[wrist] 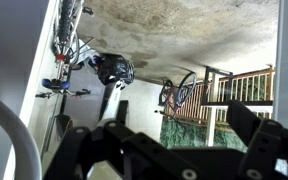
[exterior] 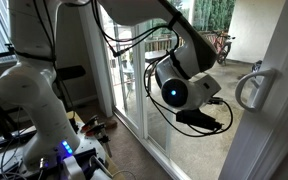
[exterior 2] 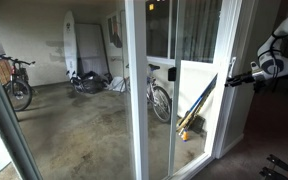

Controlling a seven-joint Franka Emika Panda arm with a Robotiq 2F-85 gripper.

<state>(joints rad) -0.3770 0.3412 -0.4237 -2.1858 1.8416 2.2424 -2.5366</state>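
Observation:
My gripper [exterior: 212,118] hangs in front of a sliding glass door [exterior: 144,80] and points toward its white frame. A white loop handle [exterior: 251,88] sits on the frame, just right of and above the fingers, not touched. In an exterior view the gripper [exterior 2: 234,79] reaches the door's edge from the right, beside the handle [exterior 2: 231,66]. In the wrist view, which stands upside down, both black fingers [wrist: 179,145] are spread apart with nothing between them; the patio shows through the glass, and the handle [wrist: 9,125] curves at the left.
The robot's white base [exterior: 39,110] with a blue light and cables stands at the left. Outside are two bicycles [exterior 2: 159,98], a white surfboard [exterior 2: 70,45] and a wooden railing [wrist: 234,90]. Tools lean against the wall outside.

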